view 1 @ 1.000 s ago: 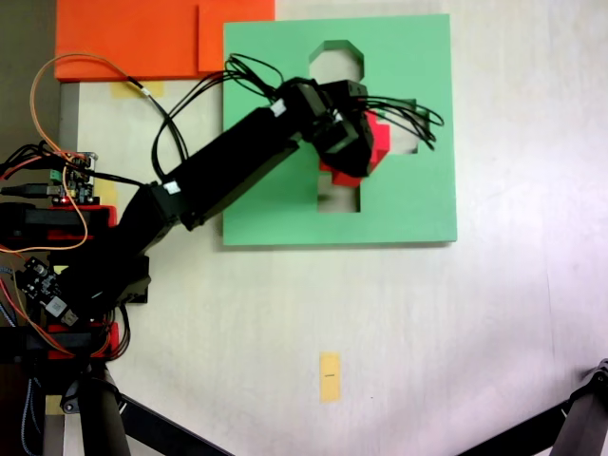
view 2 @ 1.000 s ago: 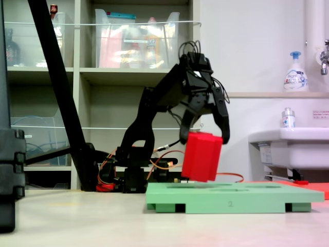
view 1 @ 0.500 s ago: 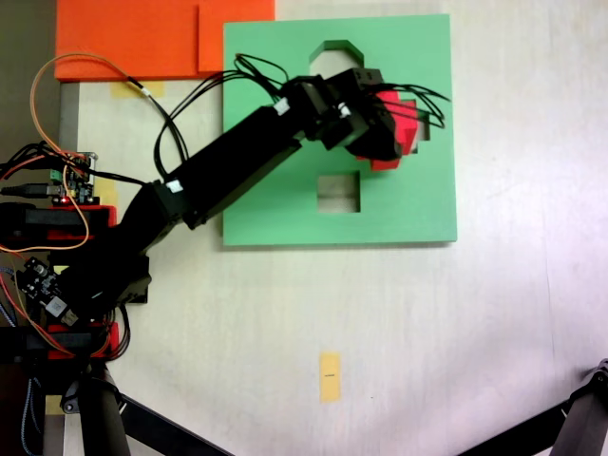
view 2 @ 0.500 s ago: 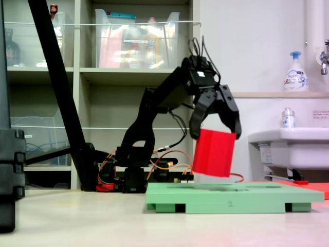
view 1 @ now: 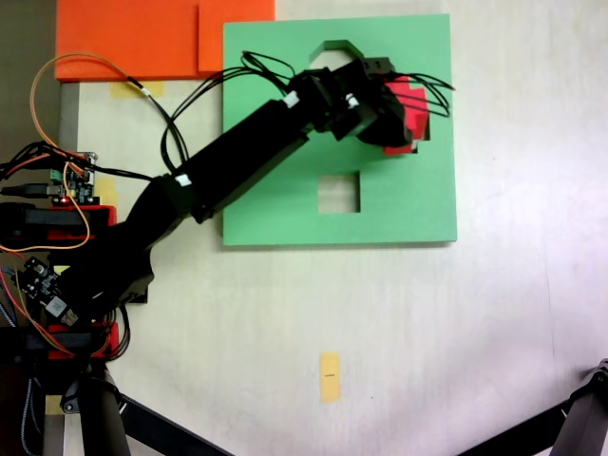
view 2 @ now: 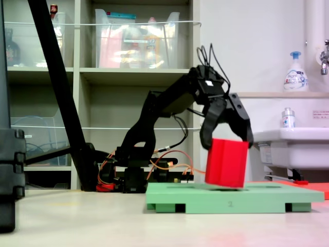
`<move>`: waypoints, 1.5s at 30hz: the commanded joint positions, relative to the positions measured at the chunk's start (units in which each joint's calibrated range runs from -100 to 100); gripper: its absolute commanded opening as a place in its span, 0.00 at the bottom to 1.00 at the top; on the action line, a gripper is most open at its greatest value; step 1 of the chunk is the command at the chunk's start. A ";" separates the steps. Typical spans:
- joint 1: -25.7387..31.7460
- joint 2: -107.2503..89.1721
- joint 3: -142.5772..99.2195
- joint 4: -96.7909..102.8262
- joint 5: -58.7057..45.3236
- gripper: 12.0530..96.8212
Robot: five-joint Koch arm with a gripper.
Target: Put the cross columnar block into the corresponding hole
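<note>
The cross columnar block is bright red and hangs slightly tilted in my gripper, which is shut on its upper part. In the top-down fixed view it is over the right-hand part of the green foam board. The corresponding hole lies under the block and gripper, almost wholly covered. From the side, the block's lower edge reaches about the top surface of the board. The square cutout stands uncovered and the octagonal cutout is partly hidden under my arm.
Orange foam sheets lie at the board's upper left. The arm's base, circuit boards and loose wires fill the left edge. A yellow tape strip marks the table below. A shelf, a sink and a soap bottle stand behind.
The gripper has carried the red block from beside the square cutout up and to the right across the board, and lowered it towards the board's surface.
</note>
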 commanded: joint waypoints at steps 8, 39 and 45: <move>-0.29 -0.72 5.73 9.25 1.07 0.23; 0.63 8.91 5.43 5.88 -1.22 0.23; 0.59 12.40 5.33 2.51 -1.22 0.23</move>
